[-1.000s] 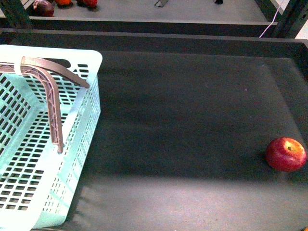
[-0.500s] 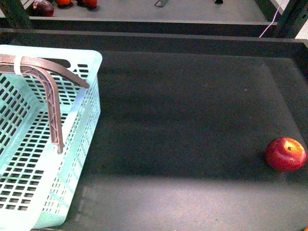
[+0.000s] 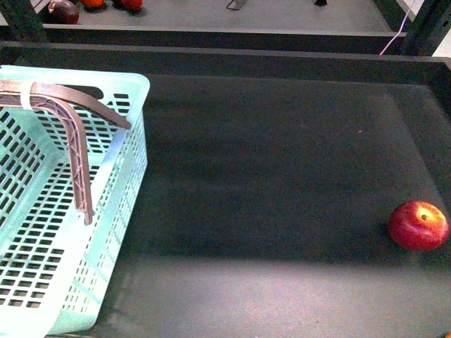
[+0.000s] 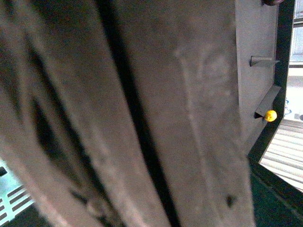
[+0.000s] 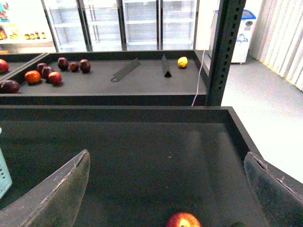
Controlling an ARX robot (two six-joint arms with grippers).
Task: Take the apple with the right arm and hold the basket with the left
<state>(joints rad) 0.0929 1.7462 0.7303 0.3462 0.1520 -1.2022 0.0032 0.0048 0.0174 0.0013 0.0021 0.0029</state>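
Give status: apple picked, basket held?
Nothing done yet: the apple sits untouched on the table. In hand: right gripper open, facing it. The basket stands at left; left wrist view too blurred to confirm a hold. To do: grasp apple, verify basket hold.

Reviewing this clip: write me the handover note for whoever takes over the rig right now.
Right claw: open, empty; the apple lies close before it, ungripped.
Left claw: its camera gives only a close blur; open or shut cannot be told.
The basket: at the table's left, nothing visible inside; no claw on it in the front view.
The apple: on the table's far right, apart from the basket.
Done: nothing sure. Left: grip the apple, take hold of the basket.
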